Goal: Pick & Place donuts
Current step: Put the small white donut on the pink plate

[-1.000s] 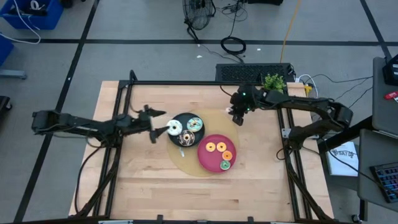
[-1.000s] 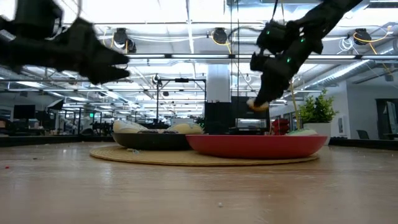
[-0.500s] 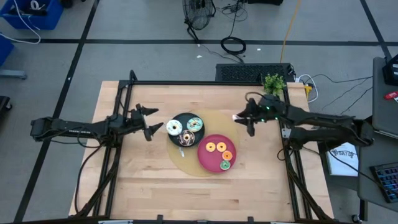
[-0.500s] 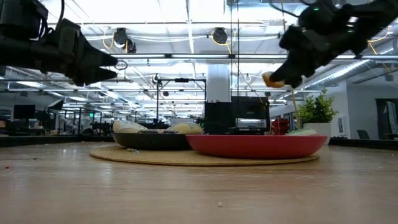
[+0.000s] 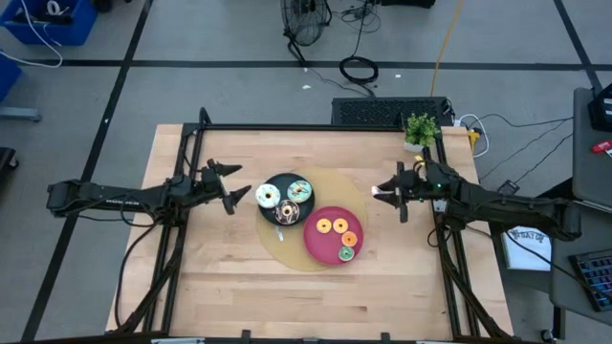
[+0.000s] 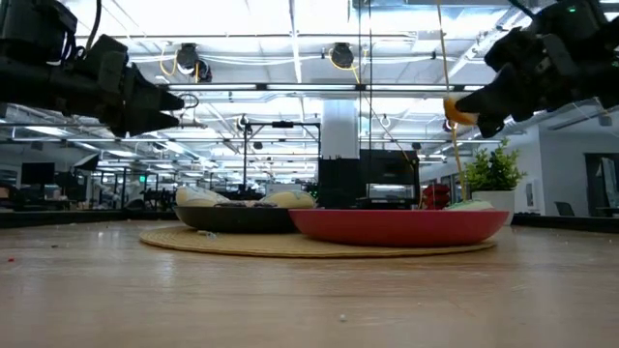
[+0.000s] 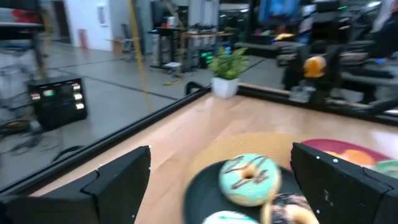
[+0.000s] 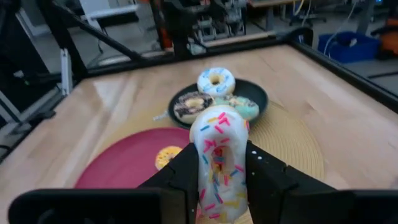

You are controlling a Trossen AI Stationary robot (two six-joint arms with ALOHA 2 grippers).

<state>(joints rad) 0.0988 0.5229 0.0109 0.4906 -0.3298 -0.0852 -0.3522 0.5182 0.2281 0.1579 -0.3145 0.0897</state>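
Note:
My right gripper (image 5: 380,195) hangs above the table near its right edge, shut on a white sprinkled donut (image 8: 219,163). A black plate (image 5: 274,182) carries a white donut (image 5: 267,197), a teal donut (image 5: 299,189) and a brown donut (image 5: 287,212). A red plate (image 5: 316,247) beside it carries three orange donuts (image 5: 332,226) and a green one (image 5: 345,253). Both plates stand on a round woven mat (image 5: 368,205). My left gripper (image 5: 232,187) hovers open, left of the black plate, pointing at it. My right gripper pinches the sprinkled donut by its two opposite outer sides (image 8: 202,158) between its two fingers (image 8: 264,177). The fingers lie about level and point from the table's right side toward its left. The donut stands on edge, hole showing, lifted clear above the table.
Dark frame rails (image 5: 287,128) run along the table's far, left and right sides. A small potted plant (image 5: 419,126) stands at the far right corner. Bare wood (image 5: 287,296) lies between the plates and the near edge.
My right gripper has drawn back toward the table's right edge with the sprinkled donut, tipping from pointing down to about level. The donut stays lifted clear. My left gripper has pulled back a little toward the left edge, still open.

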